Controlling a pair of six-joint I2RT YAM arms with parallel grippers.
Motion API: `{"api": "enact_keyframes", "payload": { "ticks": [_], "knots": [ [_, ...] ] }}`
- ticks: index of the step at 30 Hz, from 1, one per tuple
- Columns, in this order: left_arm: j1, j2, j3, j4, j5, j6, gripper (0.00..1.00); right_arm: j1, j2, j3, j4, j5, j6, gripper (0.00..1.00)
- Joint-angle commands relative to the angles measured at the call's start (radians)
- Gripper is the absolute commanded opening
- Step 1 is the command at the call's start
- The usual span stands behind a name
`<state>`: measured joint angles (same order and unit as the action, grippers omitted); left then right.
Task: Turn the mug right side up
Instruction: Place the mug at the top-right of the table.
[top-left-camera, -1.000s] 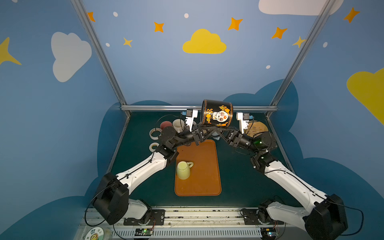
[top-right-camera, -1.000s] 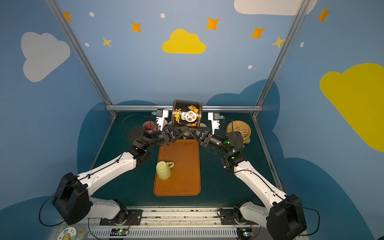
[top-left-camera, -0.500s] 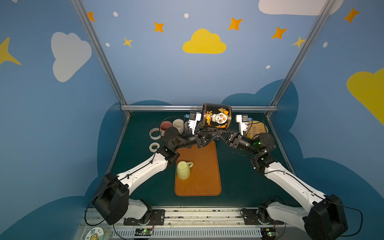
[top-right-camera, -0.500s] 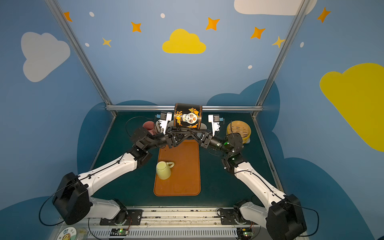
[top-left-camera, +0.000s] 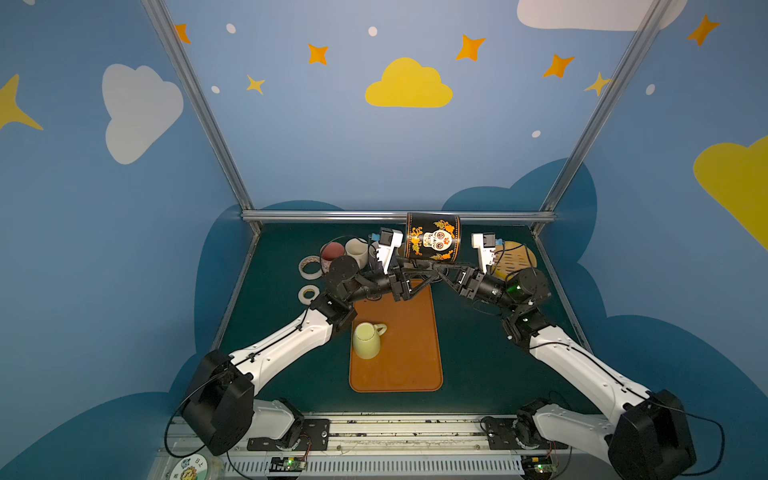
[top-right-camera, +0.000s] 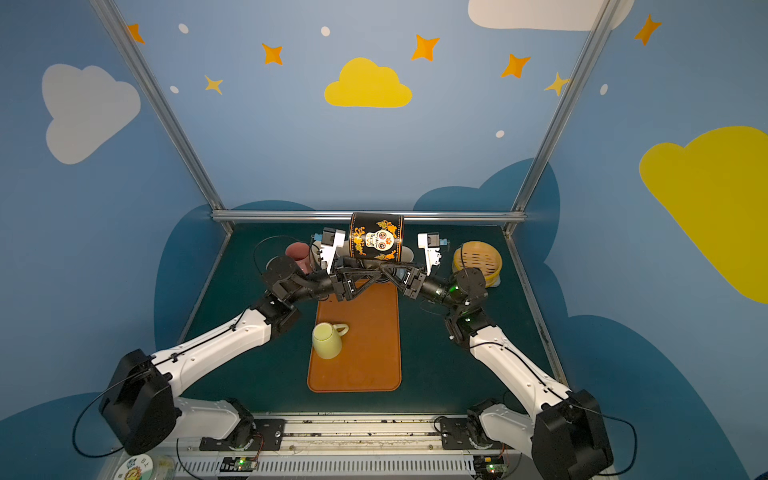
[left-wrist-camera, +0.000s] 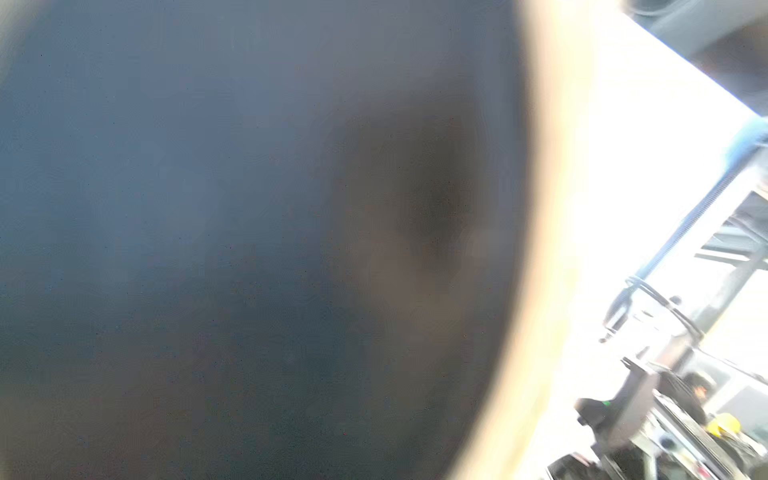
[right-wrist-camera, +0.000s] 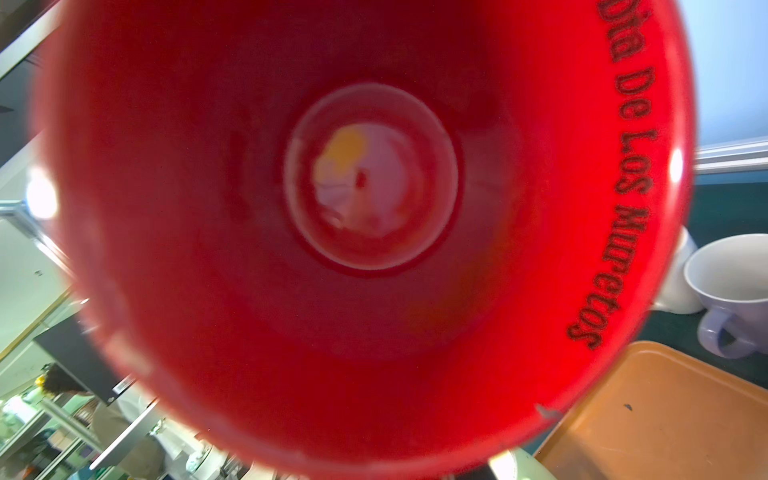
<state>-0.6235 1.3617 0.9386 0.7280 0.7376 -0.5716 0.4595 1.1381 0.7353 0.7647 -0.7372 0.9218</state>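
In both top views the black skull mug (top-left-camera: 433, 237) (top-right-camera: 376, 237) is held in the air over the far end of the orange mat (top-left-camera: 407, 336). It is pinched at its lower rim by the right gripper (top-left-camera: 442, 272). The left gripper (top-left-camera: 415, 284) is spread open just beside it.

In the left wrist view mostly a dark blur is shown.

In the right wrist view the frame is filled by the red inside of the black skull mug (right-wrist-camera: 365, 232).

Blue walls (top-left-camera: 332, 158) with clouds (top-left-camera: 409, 85) and stars (top-left-camera: 318, 54) enclose a dark-green tabletop (top-left-camera: 478, 353).

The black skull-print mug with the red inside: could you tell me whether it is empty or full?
Empty: in the right wrist view the black skull-print mug shows a bare red bottom, only glare.
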Motion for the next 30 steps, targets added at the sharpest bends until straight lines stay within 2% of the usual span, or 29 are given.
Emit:
{"api": "enact_keyframes", "payload": {
  "ticks": [1, 5, 13, 19, 22, 27, 29, 30],
  "knots": [
    [0.019, -0.038, 0.000, -0.009, -0.033, 0.034, 0.71, -0.011, -0.055, 0.020, 0.120, 0.023, -0.017, 0.00],
    [0.024, -0.046, 0.001, -0.031, -0.046, 0.034, 0.75, -0.013, -0.051, 0.023, 0.120, 0.022, -0.017, 0.00],
    [0.033, -0.052, -0.009, -0.061, -0.067, 0.041, 0.77, -0.015, -0.052, 0.019, 0.085, 0.029, -0.025, 0.00],
    [0.042, -0.087, -0.014, -0.171, -0.102, 0.087, 0.79, -0.025, -0.097, 0.016, -0.042, 0.063, -0.075, 0.00],
    [0.045, -0.111, 0.011, -0.329, -0.171, 0.131, 0.83, -0.029, -0.130, 0.014, -0.150, 0.089, -0.112, 0.00],
    [0.053, -0.159, -0.005, -0.417, -0.195, 0.140, 0.88, -0.050, -0.176, -0.014, -0.231, 0.111, -0.135, 0.00],
    [0.053, -0.180, -0.009, -0.466, -0.230, 0.142, 0.99, -0.061, -0.191, -0.025, -0.260, 0.116, -0.135, 0.00],
    [0.053, -0.188, -0.008, -0.492, -0.246, 0.142, 1.00, -0.068, -0.195, -0.029, -0.275, 0.121, -0.135, 0.00]
  ]
}}
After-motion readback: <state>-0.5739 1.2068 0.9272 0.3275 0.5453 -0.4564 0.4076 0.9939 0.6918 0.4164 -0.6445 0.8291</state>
